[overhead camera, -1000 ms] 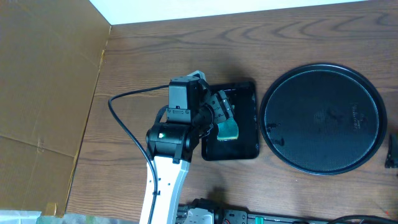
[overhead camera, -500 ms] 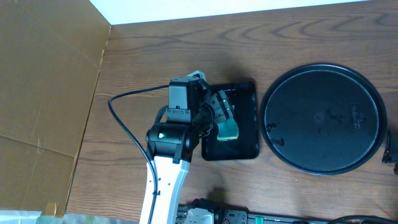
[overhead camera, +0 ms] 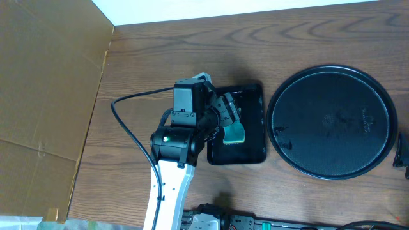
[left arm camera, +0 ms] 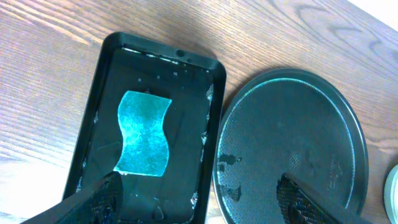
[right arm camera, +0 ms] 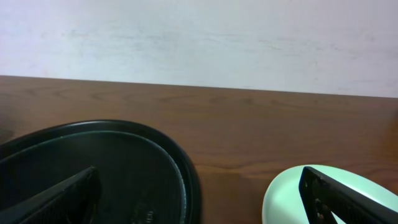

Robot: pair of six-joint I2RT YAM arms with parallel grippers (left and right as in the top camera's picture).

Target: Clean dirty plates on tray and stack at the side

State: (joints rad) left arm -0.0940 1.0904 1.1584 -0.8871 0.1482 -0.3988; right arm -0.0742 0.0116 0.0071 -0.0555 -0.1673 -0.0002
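Note:
The round black tray lies at the right of the table with no plates on it, only wet specks; it also shows in the left wrist view and the right wrist view. A pale mint plate lies on the table just right of the tray, and its edge shows in the left wrist view. The plates are out of the overhead view. My left gripper is open and empty above the small rectangular tray. My right gripper is open and empty, low between the tray's rim and the plate.
A small black rectangular tray holds a green sponge left of the round tray. A cardboard sheet covers the left side. A white wall bounds the far edge.
The right gripper has shifted slightly at the right edge of the overhead view. The left arm and the trays have not moved.

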